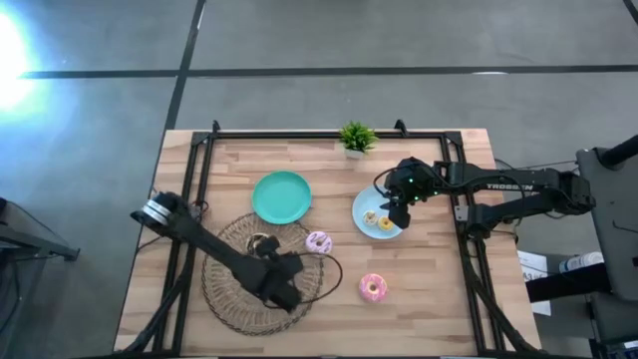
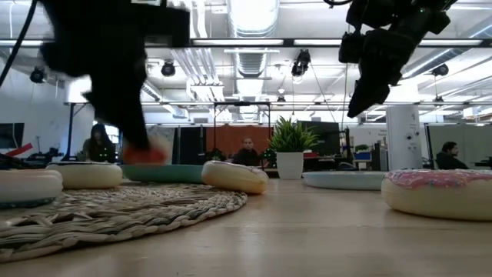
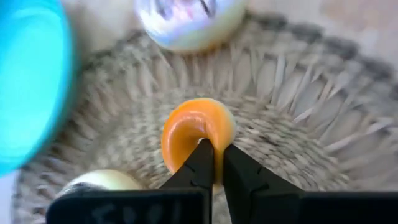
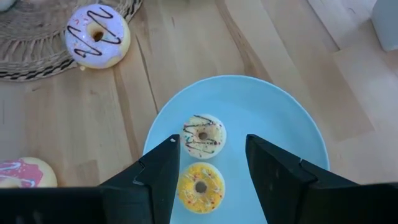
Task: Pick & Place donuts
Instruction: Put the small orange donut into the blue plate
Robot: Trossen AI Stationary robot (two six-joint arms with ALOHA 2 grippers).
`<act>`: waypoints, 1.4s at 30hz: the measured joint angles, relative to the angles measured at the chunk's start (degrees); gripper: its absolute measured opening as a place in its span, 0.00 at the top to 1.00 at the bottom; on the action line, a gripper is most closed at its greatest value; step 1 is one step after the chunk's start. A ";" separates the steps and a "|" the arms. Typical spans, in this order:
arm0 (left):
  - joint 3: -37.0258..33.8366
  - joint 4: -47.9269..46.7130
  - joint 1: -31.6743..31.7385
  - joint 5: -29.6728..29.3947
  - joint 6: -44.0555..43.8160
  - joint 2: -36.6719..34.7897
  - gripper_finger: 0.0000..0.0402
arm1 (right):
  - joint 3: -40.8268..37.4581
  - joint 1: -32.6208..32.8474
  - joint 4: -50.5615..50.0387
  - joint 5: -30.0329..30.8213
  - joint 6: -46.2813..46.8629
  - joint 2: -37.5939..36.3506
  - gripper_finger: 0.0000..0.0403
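A: Nearest the low camera, the woven mat [image 2: 115, 211] is seen on one side and the bright pink donut [image 2: 438, 192] on the other, both lying on the counter [image 2: 307, 238].

B: Left tool [image 3: 212, 163] noted over the mat. Its fingers are clenched on a tiny orange donut [image 3: 196, 127], held by the ring's near edge. In the low view the orange donut is seen lifted clear of the mat.

A: Pale sprinkled donut [image 1: 318, 242] recorded at the mat's edge, on the side toward the light-blue plate [image 1: 365, 206]. A pale rounded donut [image 3: 102, 182] is glimpsed beside the left tool, on the mat; its colour cannot be told for certain.

B: Teal plate [image 1: 281, 196] is noted beyond the mat, close to it, with nothing seen on it from above.

A: Right tool [image 4: 211, 165] is held above the light-blue plate, fingers spread apart, nothing between them. Below it two tiny donuts lie on the plate, just beside each other: a whitish one with dark drizzle [image 4: 203, 136] and a yellow one with sprinkles [image 4: 200, 185].

B: From above, the bright pink donut is placed on bare counter, apart from the mat and from the light-blue plate. A small potted plant [image 1: 356, 138] is marked at the counter's far edge.

A: People are seen seated in the room beyond, far off.
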 joint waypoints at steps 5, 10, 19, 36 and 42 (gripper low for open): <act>-1.34 2.45 2.67 0.07 2.55 -10.53 1.00 | 0.00 0.15 4.64 -5.79 -3.28 0.00 0.57; -6.16 24.50 9.80 12.13 10.19 -21.87 1.00 | 0.00 2.37 13.62 -10.11 -12.26 0.00 0.57; -18.36 51.39 23.96 29.01 15.73 -28.64 1.00 | 2.58 6.74 22.51 -9.88 -13.53 -0.04 0.57; -10.92 58.76 34.62 45.59 21.98 -16.11 1.00 | 7.05 8.44 21.25 -4.87 -21.20 2.47 0.39; -5.77 58.16 35.42 47.20 23.96 -11.99 1.00 | 8.33 8.66 18.81 -5.19 -22.77 3.04 0.31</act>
